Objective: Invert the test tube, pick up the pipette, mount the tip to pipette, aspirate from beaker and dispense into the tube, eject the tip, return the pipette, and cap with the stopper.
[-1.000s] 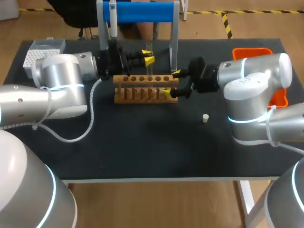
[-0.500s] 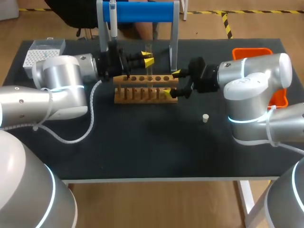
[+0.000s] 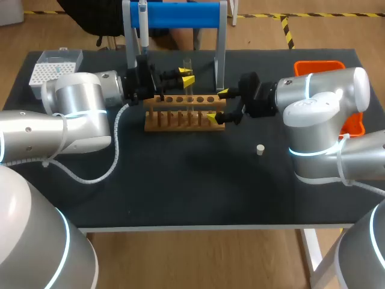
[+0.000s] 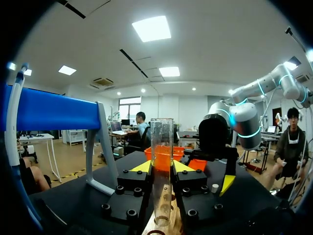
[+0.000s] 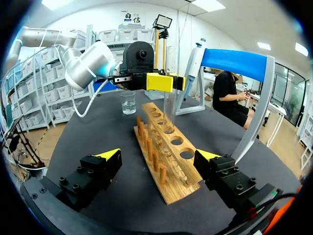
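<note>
Tabletop (image 3: 180,186) black, bearing wooden rack (image 3: 183,112); left gripper (image 3: 187,75) clamps upright test tube (image 4: 162,147), right gripper (image 3: 218,105) gapes open.

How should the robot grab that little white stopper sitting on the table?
Probably from straight above, squeezing its round sides. The stopper is short and stands alone on the table, so nothing blocks a top-down grab, while coming in sideways would likely scrape the tabletop.

Left arm's laid in sideways, left gripper (image 3: 187,74) pinched on the test tube (image 4: 162,142). Right gripper (image 3: 218,106) faces it, fingers spread wide.
</note>
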Available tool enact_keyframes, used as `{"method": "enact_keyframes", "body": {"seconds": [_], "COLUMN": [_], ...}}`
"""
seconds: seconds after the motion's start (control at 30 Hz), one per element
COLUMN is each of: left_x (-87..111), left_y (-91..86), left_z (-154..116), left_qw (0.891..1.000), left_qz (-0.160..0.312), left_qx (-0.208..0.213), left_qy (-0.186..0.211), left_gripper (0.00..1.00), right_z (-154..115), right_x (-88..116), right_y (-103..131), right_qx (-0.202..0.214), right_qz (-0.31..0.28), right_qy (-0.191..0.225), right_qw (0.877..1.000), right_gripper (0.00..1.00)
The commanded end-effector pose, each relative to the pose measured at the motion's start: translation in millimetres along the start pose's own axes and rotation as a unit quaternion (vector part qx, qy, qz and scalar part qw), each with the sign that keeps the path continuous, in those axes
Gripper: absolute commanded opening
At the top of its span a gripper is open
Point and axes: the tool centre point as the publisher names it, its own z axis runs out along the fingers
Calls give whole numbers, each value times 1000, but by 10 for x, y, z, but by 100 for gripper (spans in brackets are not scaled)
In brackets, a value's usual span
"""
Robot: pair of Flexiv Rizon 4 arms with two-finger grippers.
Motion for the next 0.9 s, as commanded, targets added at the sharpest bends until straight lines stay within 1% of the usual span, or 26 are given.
{"method": "enact_keyframes", "body": {"seconds": [0.03, 0.37, 0.67, 0.7, 0.73, 0.77, 0.9], "left_x": [-39, -56, -59, -56, -53, -46, -16], "left_y": [57, 140, 172, 171, 168, 159, 95], "left_z": [11, 1, -7, -11, -15, -20, -48], "left_qw": [1000, 1000, 1000, 1000, 1000, 1000, 1000], "left_qz": [-2, -8, -14, -14, -15, -14, -13], "left_qx": [3, -4, -5, -5, -6, -11, -14], "left_qy": [6, 3, 1, 0, -1, -2, -7], "left_gripper": [0, 0, 0, 30, 86, 100, 100], "right_z": [5, 5, 5, 5, 5, 5, 5], "right_x": [7, 7, 7, 7, 7, 7, 7], "right_y": [-7, -7, -7, -7, -7, -7, -7], "right_qx": [-1, -1, -1, -1, -1, -1, -1], "right_qz": [0, 0, 0, 0, 0, 0, 0], "right_qy": [-1, -1, -1, -1, -1, -1, -1], "right_qw": [1000, 1000, 1000, 1000, 1000, 1000, 1000], "right_gripper": [100, 100, 100, 100, 100, 100, 100]}}
